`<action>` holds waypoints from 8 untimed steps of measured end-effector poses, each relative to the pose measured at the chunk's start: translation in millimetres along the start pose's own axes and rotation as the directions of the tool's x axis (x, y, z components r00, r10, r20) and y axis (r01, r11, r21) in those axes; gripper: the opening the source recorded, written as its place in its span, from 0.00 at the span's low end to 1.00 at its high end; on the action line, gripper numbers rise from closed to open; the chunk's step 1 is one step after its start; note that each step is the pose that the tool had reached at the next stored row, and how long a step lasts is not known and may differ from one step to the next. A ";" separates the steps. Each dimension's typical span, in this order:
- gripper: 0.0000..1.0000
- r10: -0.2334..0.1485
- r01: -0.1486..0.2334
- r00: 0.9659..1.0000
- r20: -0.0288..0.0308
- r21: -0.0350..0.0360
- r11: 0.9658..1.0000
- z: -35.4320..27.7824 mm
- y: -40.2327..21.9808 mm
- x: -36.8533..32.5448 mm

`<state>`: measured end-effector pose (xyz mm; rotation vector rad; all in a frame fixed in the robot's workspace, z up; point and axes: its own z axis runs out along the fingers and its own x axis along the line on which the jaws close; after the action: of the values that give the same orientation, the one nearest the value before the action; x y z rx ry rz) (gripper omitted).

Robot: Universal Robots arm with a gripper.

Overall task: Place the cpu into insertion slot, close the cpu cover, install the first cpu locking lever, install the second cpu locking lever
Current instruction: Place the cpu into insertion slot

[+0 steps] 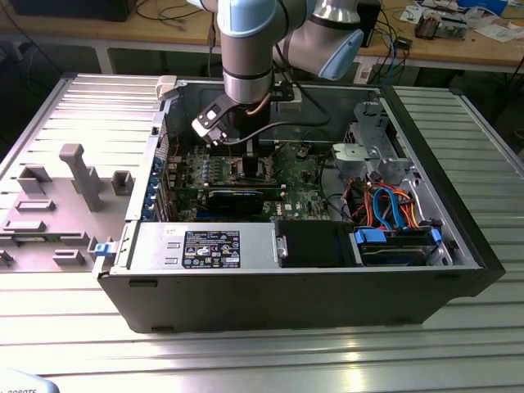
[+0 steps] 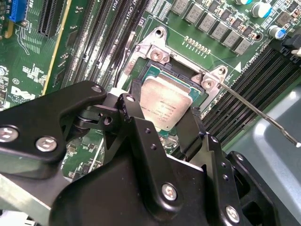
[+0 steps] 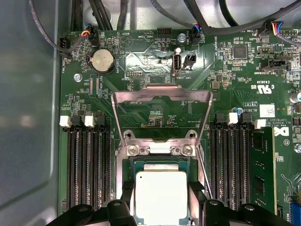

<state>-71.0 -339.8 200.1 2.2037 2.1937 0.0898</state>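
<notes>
— Black fingers sit closest to us, clamped on two opposite edges of the cpu; our gripper grips it.
— We see it down over the insertion slot, though we cannot tell whether it is seated. Long memory slots flank both sides.
— Beyond, the cpu cover stands flipped open, with one thin lever swung out.
— Farthest, we make out a coin battery and black cables.
</notes>
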 end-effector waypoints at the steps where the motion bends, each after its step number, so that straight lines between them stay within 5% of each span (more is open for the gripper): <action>1: 0.54 0.001 -0.001 1.000 0.000 0.000 1.000 0.6 0.0 0.0; 8: 0.54 0.005 -0.005 1.000 0.000 0.000 1.000 1.7 0.1 -0.1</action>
<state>-70.7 -339.8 198.4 2.2091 2.1880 0.0895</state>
